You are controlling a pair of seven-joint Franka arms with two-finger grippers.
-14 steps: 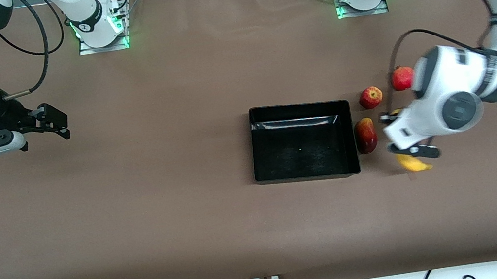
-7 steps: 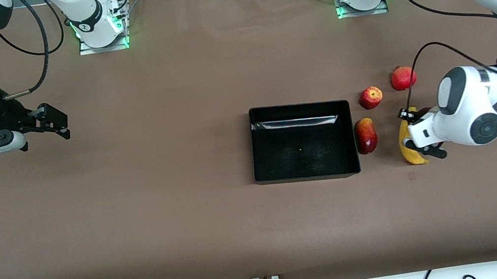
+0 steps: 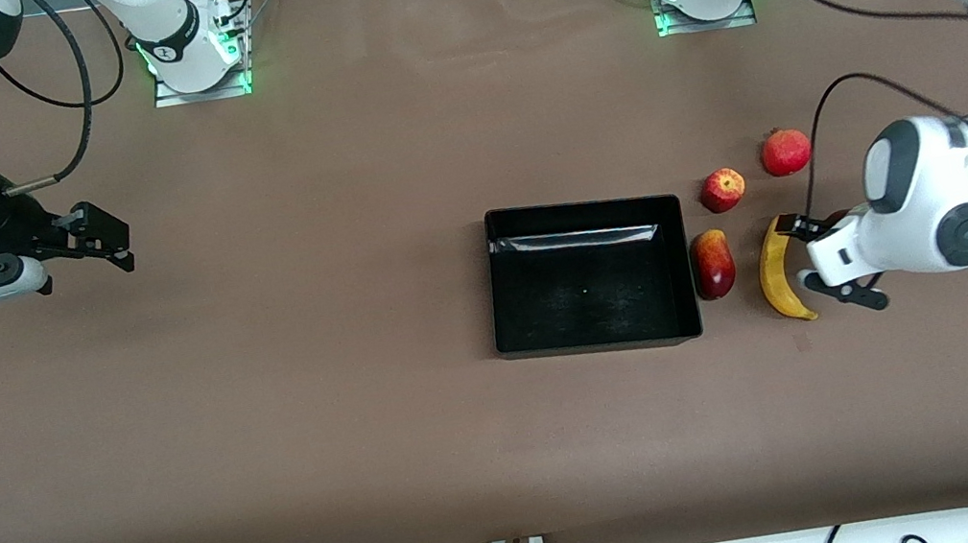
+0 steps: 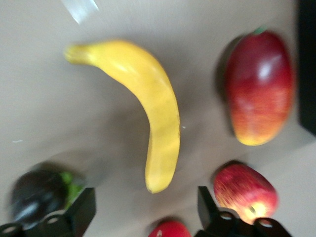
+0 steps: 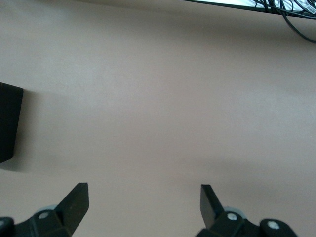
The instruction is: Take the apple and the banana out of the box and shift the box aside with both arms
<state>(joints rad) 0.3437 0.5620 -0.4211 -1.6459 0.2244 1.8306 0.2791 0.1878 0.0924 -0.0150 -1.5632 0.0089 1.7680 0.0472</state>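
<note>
**Kid:** Front view first. Where is the box (image 3: 590, 276)?

**Helper:** It sits on the table with nothing in it. The apple (image 3: 722, 189) and the banana (image 3: 775, 270) both lie on the table, out of the box, toward the left arm's end.

**Kid:** Does the left gripper (image 3: 826, 254) hold the banana?

**Helper:** No. Its jaws stand wide open and hold nothing. It is just beside the banana, low over the table. In the left wrist view the banana (image 4: 143, 103) lies free between the two fingers (image 4: 79, 212).

**Kid:** And the right gripper (image 3: 90, 239)?

**Helper:** It waits up in the air, over the table at its own end, well apart from the box. Its jaws are open and empty too.

**Kid:** So what matters next?

**Helper:** I think the box must be moved. Its long sides run from one arm's end toward the other. The left gripper is much nearer, with the fruit between it and the box. The right one has a long way to come.
</note>
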